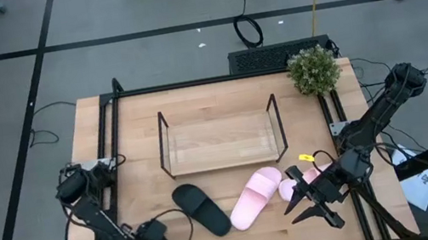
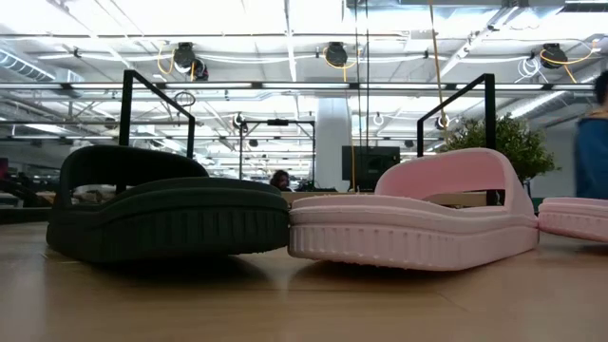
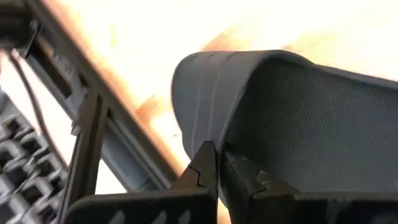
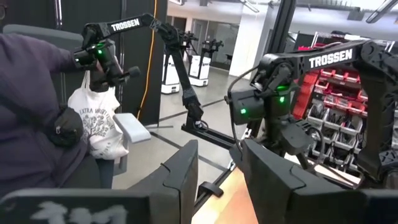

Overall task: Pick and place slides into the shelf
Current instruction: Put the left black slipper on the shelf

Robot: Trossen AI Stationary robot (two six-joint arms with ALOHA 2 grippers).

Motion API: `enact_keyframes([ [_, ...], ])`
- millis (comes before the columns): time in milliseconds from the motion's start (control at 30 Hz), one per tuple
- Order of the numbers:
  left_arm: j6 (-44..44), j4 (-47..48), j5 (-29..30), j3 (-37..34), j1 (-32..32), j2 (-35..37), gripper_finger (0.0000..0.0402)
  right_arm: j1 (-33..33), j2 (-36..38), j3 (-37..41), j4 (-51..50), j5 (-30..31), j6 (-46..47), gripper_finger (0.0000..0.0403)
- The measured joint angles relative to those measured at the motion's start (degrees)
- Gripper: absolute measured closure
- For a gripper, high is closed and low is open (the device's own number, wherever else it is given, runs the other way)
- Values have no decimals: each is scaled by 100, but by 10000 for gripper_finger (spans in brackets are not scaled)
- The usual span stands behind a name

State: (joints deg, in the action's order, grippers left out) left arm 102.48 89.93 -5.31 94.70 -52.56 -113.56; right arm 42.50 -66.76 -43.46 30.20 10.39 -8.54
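Observation:
The shelf (image 1: 218, 143), a wooden board between black wire ends, stands mid-table with nothing on it. One black slide (image 1: 200, 208) and one pink slide (image 1: 256, 197) lie sole-down in front of it, their near ends almost touching. A second pink slide (image 1: 307, 176) lies beside my right gripper (image 1: 304, 207), which hovers open above the table's near right part and touches nothing. My left gripper (image 3: 221, 174) is at the near left, shut on another black slide (image 3: 298, 106), which the arm hides in the high view. My left gripper pinches the rim (image 3: 219, 146) of the black slide at one rounded end, between its two fingers. The textured footbed stretches away from the fingers. The slide's pinched end is lifted off the table.
A potted plant (image 1: 314, 70) stands at the far right corner. The table's black frame rails (image 1: 106, 146) run along both sides. A person (image 4: 37, 118) with a tote bag and other robot arms show in the room beyond. Bare wood lies left of the black slide.

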Motion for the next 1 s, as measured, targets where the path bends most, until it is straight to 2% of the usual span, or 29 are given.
enact_keyframes([
  [133,-185,0,646,341,10,0,401,0,0,0,3,2,-6,287],
  [400,-632,9,1073,1257,37,0,401,0,0,0,213,4,-11,287],
  [533,-896,6,1756,1865,38,0,401,-2,0,0,212,4,-28,287],
  [733,-2070,7,2962,2529,303,0,402,-2,0,0,213,4,-90,287],
  [1000,-4436,7,4332,2949,956,0,402,-2,-2,0,298,7,-74,287],
])
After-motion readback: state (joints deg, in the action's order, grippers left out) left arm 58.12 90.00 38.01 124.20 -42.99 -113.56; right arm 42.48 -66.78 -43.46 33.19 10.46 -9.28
